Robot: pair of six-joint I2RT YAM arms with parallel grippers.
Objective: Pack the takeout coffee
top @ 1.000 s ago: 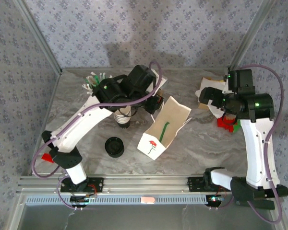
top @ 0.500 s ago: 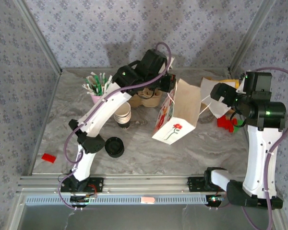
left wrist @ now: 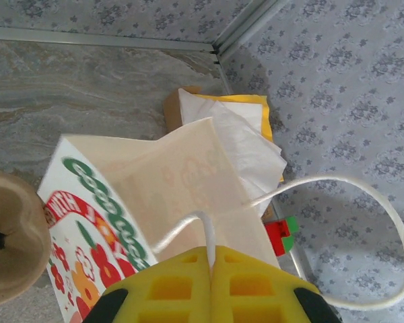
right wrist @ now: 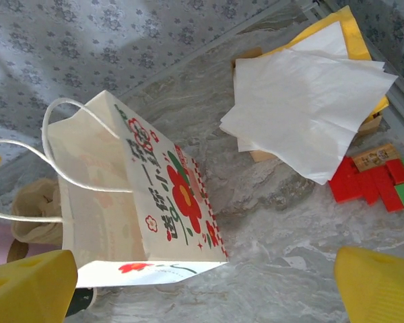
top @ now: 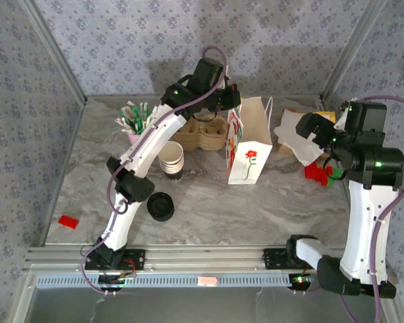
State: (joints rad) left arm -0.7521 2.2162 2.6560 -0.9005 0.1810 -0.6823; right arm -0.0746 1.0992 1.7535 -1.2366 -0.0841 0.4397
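Table [top: 269, 208], left to right.

- Near-left corner: small red tag [top: 69, 221], flat, just inside the left edge.
- Far-left: pink cup of stirrers [top: 136, 122]. Toward the middle, a stack of lidless cups [top: 172, 160].
- Stack of black cup lids: left of centre toward the near edge. It stands apart from the cups and well apart from the bag.
- Cardboard carrier [top: 203, 138] lies near the far edge, just beside the bag's left side.
- Left gripper [left wrist: 211, 259]: fingers pinched together on the white cord handle of the paper bag [top: 248, 145]. Bag upright, mouth up, right of centre.
- Bare marble runs in front of the bag along the near edge.
- Right gripper [right wrist: 205, 266]: fingers spread wide, holding nothing, above the table right of the bag.
- Far-right corner: napkins [right wrist: 303, 108], with red and green blocks [right wrist: 374, 178] at the right edge.
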